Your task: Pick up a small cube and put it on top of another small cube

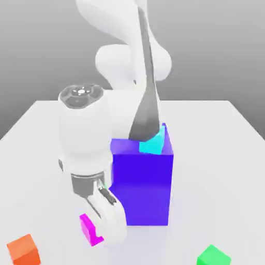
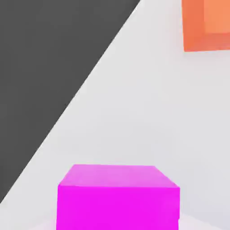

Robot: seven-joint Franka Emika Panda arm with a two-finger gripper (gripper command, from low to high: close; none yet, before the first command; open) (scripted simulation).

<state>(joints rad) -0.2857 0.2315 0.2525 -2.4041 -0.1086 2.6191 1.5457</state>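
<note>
- We judge the pick to be done: our gripper (image 1: 103, 227) holds the magenta cube (image 1: 90, 229) above the table.
- We cannot tell how far the fingers are parted, but they hold the cube.
- The magenta cube is held above the table just beside the big blue-violet block (image 1: 142, 181), between the orange cube (image 1: 24, 250) and the green cube (image 1: 213, 256).
- Next we must align over another small cube.
- The cube has no long axis; one flat face points toward the hand camera.
</note>
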